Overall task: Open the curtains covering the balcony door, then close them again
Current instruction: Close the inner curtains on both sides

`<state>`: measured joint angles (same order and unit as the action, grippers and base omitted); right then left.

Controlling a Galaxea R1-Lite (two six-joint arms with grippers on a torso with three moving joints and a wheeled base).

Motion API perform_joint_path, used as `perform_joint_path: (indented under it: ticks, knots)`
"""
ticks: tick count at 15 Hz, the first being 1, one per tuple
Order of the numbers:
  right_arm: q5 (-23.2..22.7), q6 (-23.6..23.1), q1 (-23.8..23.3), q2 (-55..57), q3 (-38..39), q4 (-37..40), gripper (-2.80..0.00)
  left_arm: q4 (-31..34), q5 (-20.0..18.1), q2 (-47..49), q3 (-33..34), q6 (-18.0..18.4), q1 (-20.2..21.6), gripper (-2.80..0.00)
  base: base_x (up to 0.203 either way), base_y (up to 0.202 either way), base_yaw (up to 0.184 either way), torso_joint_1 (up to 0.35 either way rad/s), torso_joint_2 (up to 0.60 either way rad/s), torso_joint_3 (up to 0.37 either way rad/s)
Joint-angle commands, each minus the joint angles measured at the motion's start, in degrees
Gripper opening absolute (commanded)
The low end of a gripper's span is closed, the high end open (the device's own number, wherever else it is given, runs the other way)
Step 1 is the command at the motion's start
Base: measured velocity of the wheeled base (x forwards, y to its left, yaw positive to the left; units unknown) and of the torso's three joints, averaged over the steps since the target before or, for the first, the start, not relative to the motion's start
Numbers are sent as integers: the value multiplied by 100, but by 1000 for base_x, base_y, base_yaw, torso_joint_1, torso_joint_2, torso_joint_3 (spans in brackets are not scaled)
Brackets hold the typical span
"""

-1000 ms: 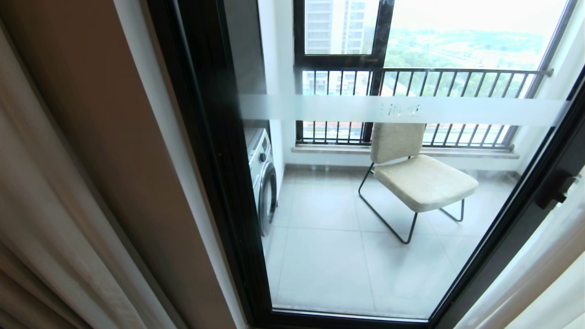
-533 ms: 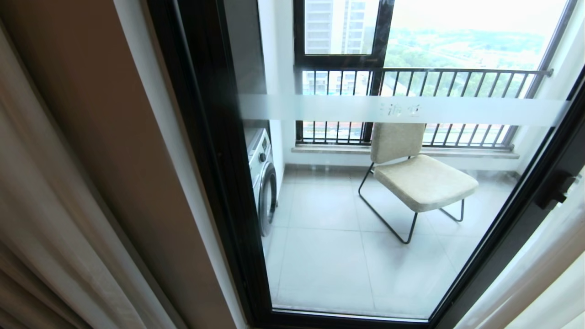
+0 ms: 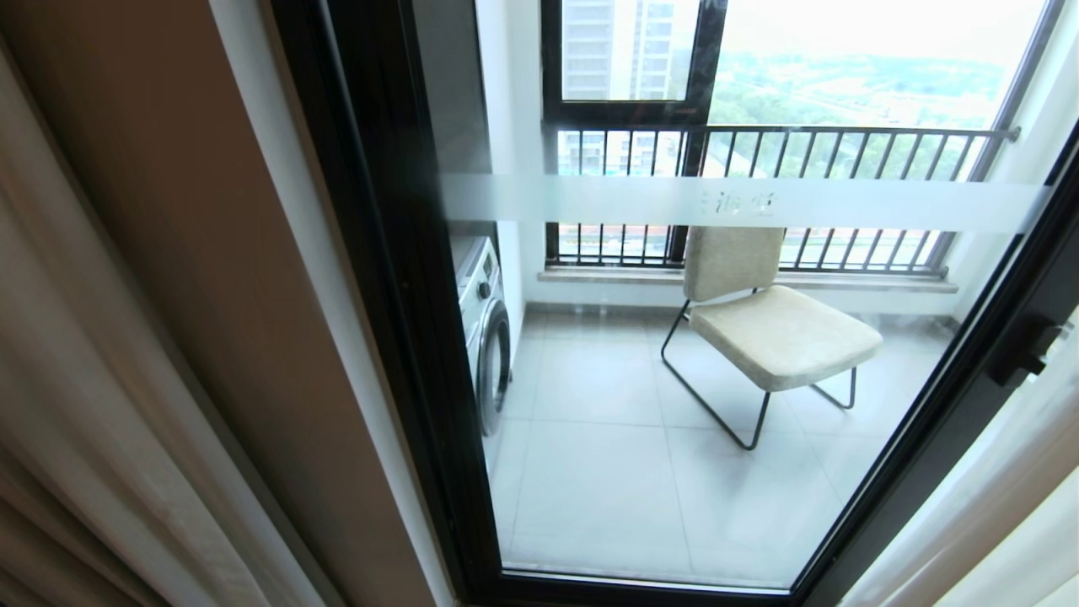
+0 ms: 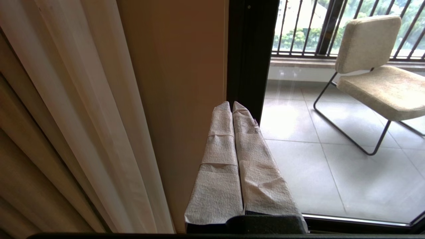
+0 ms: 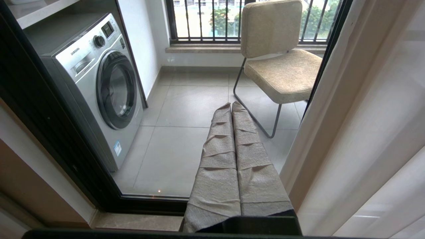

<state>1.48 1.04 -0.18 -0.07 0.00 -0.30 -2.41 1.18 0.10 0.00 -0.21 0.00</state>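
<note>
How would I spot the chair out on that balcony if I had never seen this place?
Look through the balcony door, a tall black-framed glass panel with a frosted white band across it. On the grey tiled floor beyond, before the barred railing, stands the chair. Unlike the silver washing machine at the left wall, it has beige cushions on a thin black wire frame.

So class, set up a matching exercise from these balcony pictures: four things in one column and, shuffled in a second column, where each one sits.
Things:
1. washing machine
2. chair
3. frosted band
4. beige curtain

Places:
A. far left, drawn aside from the balcony door
B. across the door glass
C. balcony's left wall
D. before the railing

Pairs: 1-C, 2-D, 3-B, 4-A
</note>
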Motion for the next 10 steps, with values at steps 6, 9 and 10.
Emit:
perform_joint_path:
  ticks: [6, 9, 10]
  knots:
    - [1, 1, 1, 7, 0, -5, -280, -14, 5, -10, 0, 3, 0, -280, 0, 0, 0, 0, 0, 0]
    - [1, 1, 1, 7, 0, -5, -280, 1, 0, -8, -260, -200, 7, -280, 0, 0, 0, 0, 0, 0]
    - [1, 1, 1, 7, 0, -5, -280, 4, 6, -5, -335, -216, 9, -280, 0, 0, 0, 0, 0, 0]
